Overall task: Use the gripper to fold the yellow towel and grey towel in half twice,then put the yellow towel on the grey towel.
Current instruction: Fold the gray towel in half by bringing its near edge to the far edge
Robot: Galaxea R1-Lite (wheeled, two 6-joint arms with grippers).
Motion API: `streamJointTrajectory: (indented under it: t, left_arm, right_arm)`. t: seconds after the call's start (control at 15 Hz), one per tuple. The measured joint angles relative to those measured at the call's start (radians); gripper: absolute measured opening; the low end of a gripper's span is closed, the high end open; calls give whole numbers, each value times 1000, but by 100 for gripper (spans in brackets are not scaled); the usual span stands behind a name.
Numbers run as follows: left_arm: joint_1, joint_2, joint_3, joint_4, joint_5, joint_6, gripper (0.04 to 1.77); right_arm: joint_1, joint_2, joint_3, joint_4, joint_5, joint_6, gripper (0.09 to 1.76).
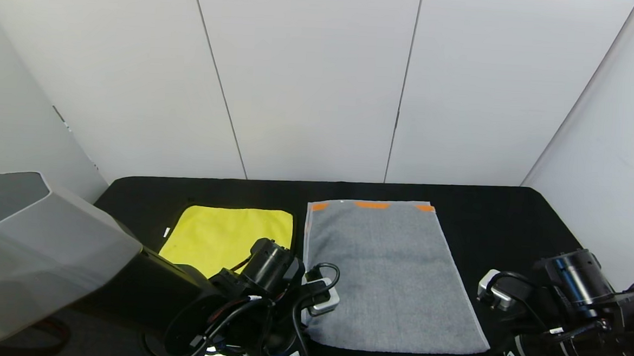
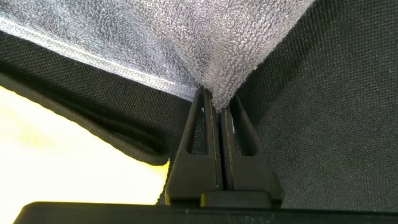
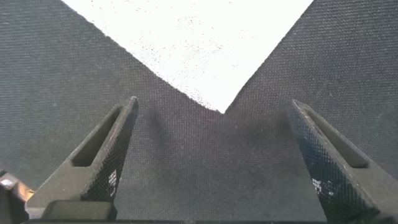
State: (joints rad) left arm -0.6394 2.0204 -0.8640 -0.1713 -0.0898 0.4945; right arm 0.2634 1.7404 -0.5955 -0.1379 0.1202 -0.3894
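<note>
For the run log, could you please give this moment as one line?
left gripper: fingers shut on large grey terry towel near corner | right gripper: open, short of other corner | small yellow microfibre towel: flat

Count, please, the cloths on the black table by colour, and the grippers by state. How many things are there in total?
Bright yellow fluffy towel: 1
Grey terry towel with orange patches: 1
Left gripper, shut on the grey towel's corner: 1
Right gripper, open, just short of another corner: 1
Total: 4
</note>
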Motion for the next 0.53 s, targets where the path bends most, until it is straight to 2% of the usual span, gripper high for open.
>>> streamJointTrajectory:
  t: [0.53]
  left_arm:
    - [1,-4,3,1,-4,-1,12]
  right_arm:
    - [15,46,-20,-6,-22,2,171]
